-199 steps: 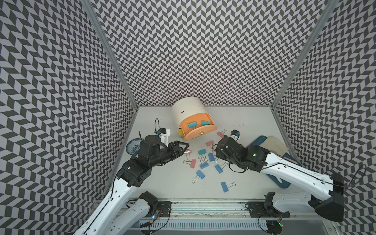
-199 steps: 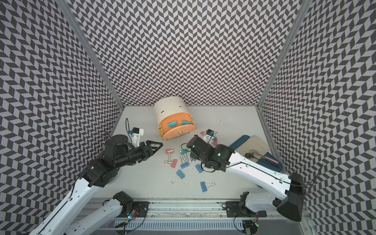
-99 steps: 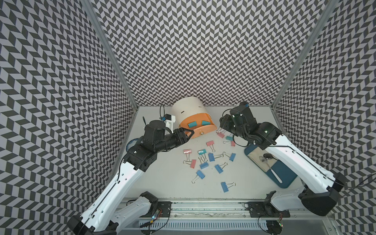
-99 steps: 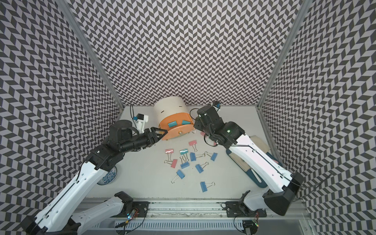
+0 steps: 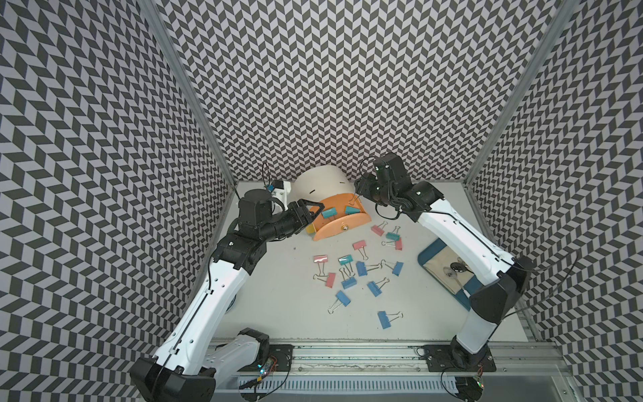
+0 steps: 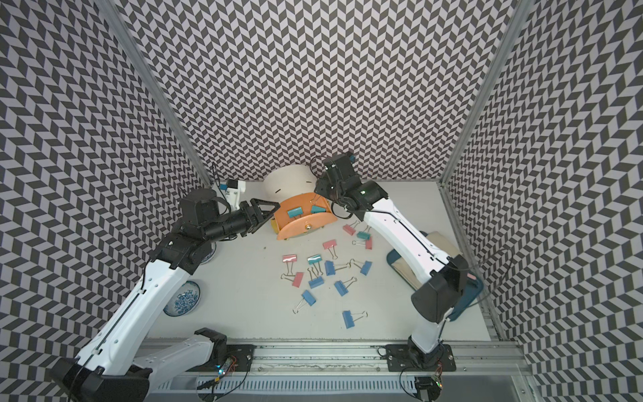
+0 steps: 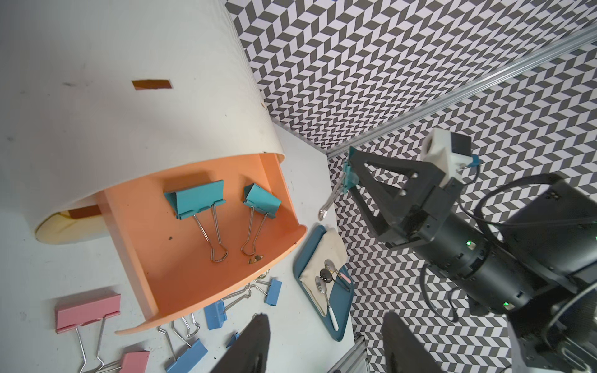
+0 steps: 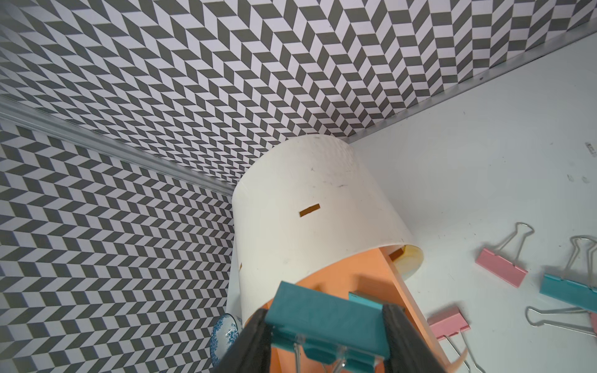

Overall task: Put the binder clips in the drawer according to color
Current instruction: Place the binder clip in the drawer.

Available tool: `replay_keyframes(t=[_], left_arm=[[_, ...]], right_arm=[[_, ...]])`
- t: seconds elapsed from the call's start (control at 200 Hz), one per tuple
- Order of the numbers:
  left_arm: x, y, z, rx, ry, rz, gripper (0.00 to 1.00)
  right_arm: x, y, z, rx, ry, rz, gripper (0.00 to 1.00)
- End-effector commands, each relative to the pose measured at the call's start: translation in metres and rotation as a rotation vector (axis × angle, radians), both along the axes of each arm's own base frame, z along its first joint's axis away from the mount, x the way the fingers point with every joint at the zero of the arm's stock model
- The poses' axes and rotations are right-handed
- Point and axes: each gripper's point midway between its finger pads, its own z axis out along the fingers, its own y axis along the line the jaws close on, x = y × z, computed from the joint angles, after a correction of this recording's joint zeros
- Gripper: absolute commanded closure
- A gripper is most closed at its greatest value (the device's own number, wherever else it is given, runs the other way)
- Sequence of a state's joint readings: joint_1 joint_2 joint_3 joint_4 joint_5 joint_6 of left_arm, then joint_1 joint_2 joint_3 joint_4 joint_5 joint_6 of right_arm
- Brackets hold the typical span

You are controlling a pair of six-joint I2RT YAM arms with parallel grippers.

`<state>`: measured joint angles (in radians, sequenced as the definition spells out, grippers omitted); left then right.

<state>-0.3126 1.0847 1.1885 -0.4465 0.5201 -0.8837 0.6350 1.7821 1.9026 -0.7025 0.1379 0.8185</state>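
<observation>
An orange drawer (image 5: 342, 229) stands pulled out of its cream shell (image 5: 320, 182), with two teal binder clips (image 7: 193, 198) lying in it. My right gripper (image 8: 326, 336) is shut on a third teal clip (image 8: 326, 310), held above the drawer's back right corner; in both top views only its wire handle (image 5: 355, 201) shows. My left gripper (image 7: 326, 348) hangs open and empty just off the drawer's left side (image 6: 273, 214). Several pink (image 5: 320, 258), teal (image 5: 345, 260) and blue (image 5: 384, 319) binder clips lie loose on the table in front of the drawer.
A blue tray (image 5: 429, 251) with a cloth and spoons sits at the right, partly under my right arm. A blue patterned dish (image 6: 184, 298) lies by the left wall beside my left arm. Patterned walls close in three sides.
Both arms have swung from high over the loose clips further up to the drawer. The right gripper carried the teal clip to the drawer's back; the left gripper came to its left side.
</observation>
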Motion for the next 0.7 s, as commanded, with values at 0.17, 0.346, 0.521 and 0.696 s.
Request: replay_keyframes(t=[0.17,0.346,0.521,0.696], left_arm=[[0.004,0.006,0.013,-0.015,-0.053,-0.014,0.4],[0.005,0.009,0.007,-0.01,-0.04,-0.01,0.41],[0.007,0.01,0.004,-0.01,-0.036,-0.01,0.4],[0.01,0.011,0.005,-0.011,-0.036,-0.01,0.4]], right_arm=[[0.023,0.026,-0.006,0.04,-0.03,0.093,0.52],[0.025,0.031,-0.016,0.027,-0.02,0.12,0.51],[0.027,0.035,-0.022,0.011,-0.02,0.144,0.48],[0.027,0.037,-0.021,0.003,-0.026,0.162,0.43]])
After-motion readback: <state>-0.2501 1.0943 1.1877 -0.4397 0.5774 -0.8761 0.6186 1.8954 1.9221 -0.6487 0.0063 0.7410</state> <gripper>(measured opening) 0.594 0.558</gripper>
